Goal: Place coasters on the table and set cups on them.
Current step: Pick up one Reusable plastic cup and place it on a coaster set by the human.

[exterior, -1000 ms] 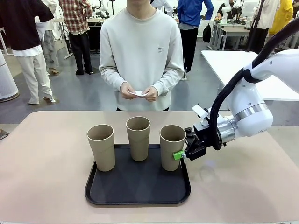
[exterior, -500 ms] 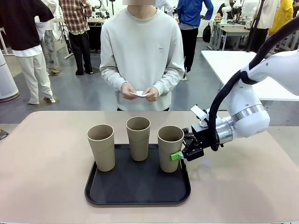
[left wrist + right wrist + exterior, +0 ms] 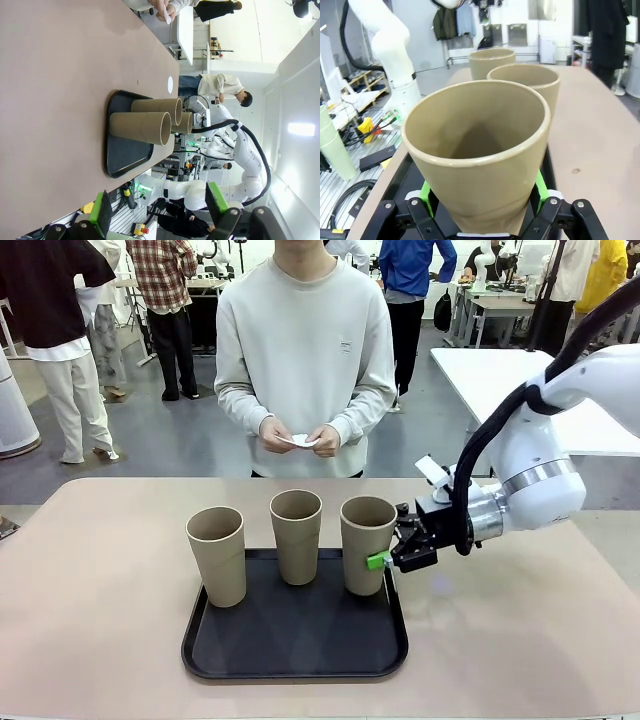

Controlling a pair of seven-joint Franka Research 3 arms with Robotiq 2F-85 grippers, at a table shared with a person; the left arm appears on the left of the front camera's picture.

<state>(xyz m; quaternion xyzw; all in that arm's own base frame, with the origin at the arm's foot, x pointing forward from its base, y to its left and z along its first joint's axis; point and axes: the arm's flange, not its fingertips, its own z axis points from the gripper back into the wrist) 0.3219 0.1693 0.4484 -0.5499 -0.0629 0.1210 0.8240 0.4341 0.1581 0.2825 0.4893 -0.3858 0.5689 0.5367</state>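
Three tan cups stand over a black tray on the beige table: the left cup, the middle cup and the right cup. From the right, my right gripper is shut on the right cup's lower wall, holding it upright with its base just off the tray. The right wrist view has that cup wedged between the green pads. My left gripper hangs open far from the cups. At the far side, a person's hands hold a white coaster.
A white table stands behind at the right. My left arm's base rises beyond the tray in the right wrist view. Bare tabletop lies to the left and front of the tray. Other people stand farther back.
My right gripper closed on the right cup, nudged it slightly left, then raised it a little off the tray. The person's hands and the other two cups stayed put.
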